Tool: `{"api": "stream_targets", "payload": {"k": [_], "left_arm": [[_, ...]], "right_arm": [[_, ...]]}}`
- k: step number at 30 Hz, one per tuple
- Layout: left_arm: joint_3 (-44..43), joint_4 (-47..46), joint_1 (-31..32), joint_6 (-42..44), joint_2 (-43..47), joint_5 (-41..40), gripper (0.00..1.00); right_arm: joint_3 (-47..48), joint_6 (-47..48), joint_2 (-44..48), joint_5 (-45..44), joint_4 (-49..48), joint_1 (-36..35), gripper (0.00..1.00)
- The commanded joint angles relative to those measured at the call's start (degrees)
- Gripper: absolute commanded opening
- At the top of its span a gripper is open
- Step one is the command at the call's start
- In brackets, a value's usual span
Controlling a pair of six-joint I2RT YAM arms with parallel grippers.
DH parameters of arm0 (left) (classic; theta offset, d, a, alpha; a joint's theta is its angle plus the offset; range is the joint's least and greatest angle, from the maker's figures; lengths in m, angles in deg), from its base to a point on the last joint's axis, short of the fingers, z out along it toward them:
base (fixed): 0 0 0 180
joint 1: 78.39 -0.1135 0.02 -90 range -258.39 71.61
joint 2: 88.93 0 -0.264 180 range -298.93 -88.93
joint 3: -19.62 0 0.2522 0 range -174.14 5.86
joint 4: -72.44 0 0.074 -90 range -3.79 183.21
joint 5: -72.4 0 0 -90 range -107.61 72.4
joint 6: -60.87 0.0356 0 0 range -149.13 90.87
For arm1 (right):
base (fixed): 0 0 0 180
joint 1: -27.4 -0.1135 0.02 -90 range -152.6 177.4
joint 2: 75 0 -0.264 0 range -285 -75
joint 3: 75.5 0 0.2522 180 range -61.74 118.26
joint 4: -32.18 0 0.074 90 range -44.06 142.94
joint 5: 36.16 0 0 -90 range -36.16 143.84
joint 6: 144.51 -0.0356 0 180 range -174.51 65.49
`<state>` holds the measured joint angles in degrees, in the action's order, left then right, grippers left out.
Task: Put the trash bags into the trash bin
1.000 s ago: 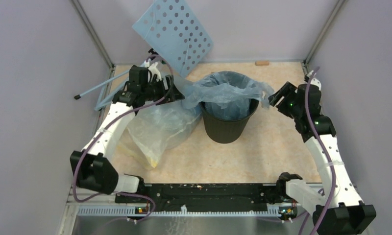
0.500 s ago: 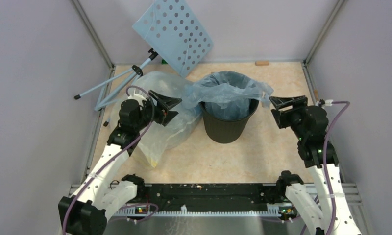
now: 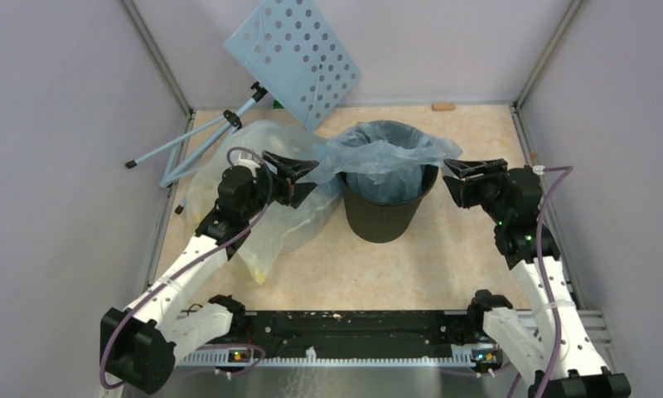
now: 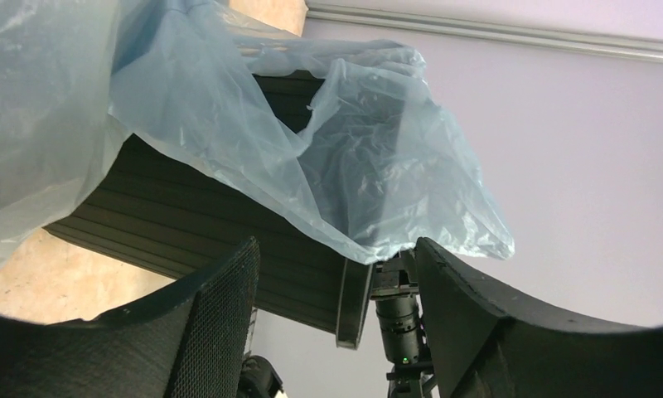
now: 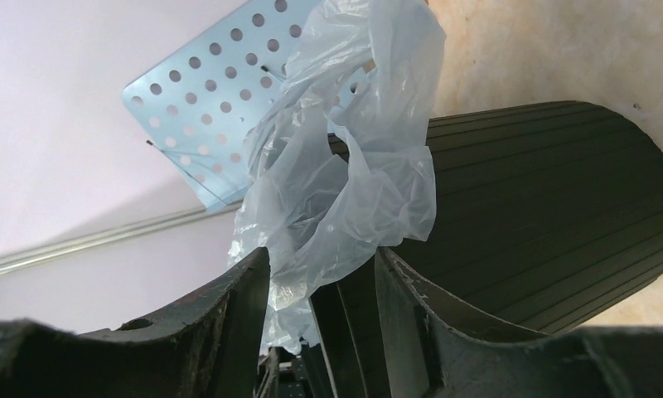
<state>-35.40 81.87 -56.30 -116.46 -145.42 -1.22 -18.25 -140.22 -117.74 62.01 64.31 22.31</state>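
Light-blue film trash bag sits in the black trash bin at the centre of the tabletop, w/ 2 flaps overhanging the rim. Step: seating the bag. The left gripper is spread and empty by 1 flap. The right gripper has fingers apart, film between, unpinched. Next, prob.: nip flaps, pull down. Count: 1 bag, 1 bin, 1 clear sack.

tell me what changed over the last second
The left claw shifted slightly beside the left edge of the trash bag; the right claw edged in to its right edge. Both are open, nothing gripped. The trash bag, trash bin, clear sack and perforated panel stayed put.
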Motion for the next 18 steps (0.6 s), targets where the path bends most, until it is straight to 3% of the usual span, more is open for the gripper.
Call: {"api": "stream_targets", "payload": {"k": [1,11,14,18], "left_arm": [[-1.8,-4.4,0.9,-1.9,-1.7,-2.6,0.73],[-1.7,-6.1,3.7,-5.2,-5.7,-3.8,0.72],[-0.9,-7.8,5.0,-5.6,-5.6,-6.1,0.65],[-1.4,-8.3,6.1,-5.2,-6.9,-7.1,0.54]], "right_arm": [[0.6,-0.8,-1.1,1.3,-3.5,0.4,0.49],[-0.6,-0.6,-1.2,1.1,-4.0,0.4,0.39],[-0.9,-0.8,-1.3,1.5,-4.4,0.4,0.37],[-1.0,-0.9,-1.3,1.7,-4.0,0.4,0.25]]}}
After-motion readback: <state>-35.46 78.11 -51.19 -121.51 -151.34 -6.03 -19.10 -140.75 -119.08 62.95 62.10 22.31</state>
